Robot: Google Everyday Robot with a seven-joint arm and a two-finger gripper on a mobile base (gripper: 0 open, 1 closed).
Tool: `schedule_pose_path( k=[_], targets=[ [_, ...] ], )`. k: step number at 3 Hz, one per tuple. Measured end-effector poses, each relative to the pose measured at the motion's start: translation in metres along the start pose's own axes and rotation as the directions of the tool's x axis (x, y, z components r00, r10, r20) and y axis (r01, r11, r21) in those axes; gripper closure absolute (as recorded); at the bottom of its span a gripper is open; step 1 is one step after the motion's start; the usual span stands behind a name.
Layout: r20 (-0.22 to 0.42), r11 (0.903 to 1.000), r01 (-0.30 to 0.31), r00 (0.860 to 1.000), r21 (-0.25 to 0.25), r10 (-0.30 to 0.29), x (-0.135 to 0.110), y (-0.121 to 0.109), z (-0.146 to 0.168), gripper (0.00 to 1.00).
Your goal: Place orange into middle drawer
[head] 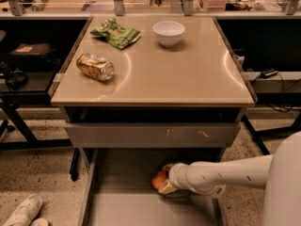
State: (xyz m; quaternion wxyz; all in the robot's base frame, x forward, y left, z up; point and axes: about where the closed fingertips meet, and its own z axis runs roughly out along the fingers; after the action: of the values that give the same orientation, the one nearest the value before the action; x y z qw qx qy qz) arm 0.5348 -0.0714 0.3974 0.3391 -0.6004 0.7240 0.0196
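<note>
Stretches in low from the right, arm (221, 172) nearly level; gripper (163, 181) inside the open middle drawer (117, 211) near its back, jaws pinching the orange (158, 178).

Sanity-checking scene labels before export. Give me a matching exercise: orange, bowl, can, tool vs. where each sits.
1 orange
2 bowl
3 can
4 tool

a on its side, tabletop left
b upright, tabletop far side
c in middle drawer, at tip of tool
d inside middle drawer, on end of arm

Pairs: 1-c, 2-b, 3-a, 4-d
</note>
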Motion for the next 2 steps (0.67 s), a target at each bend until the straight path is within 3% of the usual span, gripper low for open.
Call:
schedule_pose_path(
  k=[1, 2],
  targets=[
    [-0.001, 1.0000, 0.001, 1.000, 0.000, -0.001, 0.0000, 0.0000, 0.0001, 0.82],
    [-0.001, 1.0000, 0.001, 1.000, 0.000, -0.001, 0.0000, 0.0001, 0.0001, 0.57]
  ],
)
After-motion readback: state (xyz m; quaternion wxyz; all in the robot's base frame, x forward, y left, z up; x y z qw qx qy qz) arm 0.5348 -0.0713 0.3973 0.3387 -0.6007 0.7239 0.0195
